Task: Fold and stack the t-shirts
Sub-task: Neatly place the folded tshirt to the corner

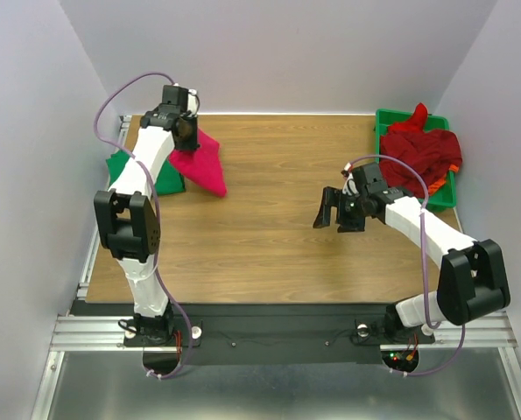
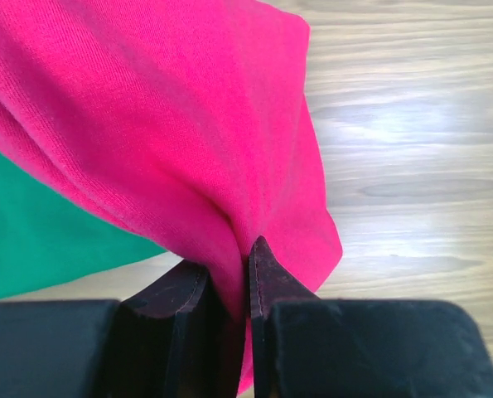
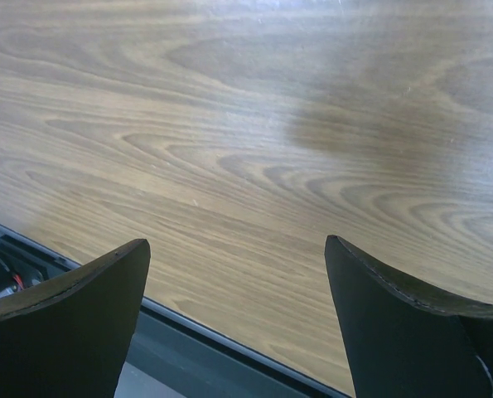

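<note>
My left gripper is shut on the bright pink-red t-shirt at the back left and holds a fold of it raised; the cloth hangs down to the table. In the left wrist view the pink-red t-shirt is pinched between my fingertips. A green t-shirt lies under it on the table, also showing in the left wrist view. My right gripper is open and empty over bare wood at mid table. Dark red t-shirts and an orange one are heaped at the back right.
A green plastic tray at the back right holds the heap of shirts. The wooden table has a metal rail along its left and near edges. White walls close in at the back and sides.
</note>
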`<state>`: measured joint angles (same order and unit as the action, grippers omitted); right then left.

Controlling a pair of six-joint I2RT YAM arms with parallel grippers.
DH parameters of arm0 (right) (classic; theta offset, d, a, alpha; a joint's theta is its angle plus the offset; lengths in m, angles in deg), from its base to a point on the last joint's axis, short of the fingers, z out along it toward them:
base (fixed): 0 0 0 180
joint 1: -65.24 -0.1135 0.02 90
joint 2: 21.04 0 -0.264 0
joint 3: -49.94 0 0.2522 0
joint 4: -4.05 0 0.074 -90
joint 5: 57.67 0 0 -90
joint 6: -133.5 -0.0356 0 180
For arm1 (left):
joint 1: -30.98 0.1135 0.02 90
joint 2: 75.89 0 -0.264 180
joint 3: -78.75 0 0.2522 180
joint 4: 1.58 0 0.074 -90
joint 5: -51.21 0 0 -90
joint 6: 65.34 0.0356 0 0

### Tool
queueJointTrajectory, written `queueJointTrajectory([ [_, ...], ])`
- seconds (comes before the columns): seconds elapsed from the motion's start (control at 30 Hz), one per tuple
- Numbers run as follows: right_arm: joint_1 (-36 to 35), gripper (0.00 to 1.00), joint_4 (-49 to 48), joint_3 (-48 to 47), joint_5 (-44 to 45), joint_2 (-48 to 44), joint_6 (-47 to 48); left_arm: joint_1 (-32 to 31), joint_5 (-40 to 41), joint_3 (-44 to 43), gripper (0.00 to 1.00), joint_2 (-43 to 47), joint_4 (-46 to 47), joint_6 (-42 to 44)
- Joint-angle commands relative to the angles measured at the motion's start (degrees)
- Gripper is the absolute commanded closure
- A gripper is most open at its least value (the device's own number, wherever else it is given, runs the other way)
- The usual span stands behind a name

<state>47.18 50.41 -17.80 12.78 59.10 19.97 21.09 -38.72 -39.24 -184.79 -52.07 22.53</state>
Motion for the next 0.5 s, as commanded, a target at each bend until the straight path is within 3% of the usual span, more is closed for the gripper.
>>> queueJointTrajectory([
  [0.0, -0.22, 0.08, -0.70, 0.89, -1.19, -2.35, 1.47, 2.15, -1.39, -3.18, 1.00, 0.44, -1.15, 1.78],
  [0.47, -0.22, 0.08, -0.61, 2.56, -2.16, -4.11, 1.21, 7.34, -3.59, -11.09, 1.00, -2.81, -2.29, 3.80],
])
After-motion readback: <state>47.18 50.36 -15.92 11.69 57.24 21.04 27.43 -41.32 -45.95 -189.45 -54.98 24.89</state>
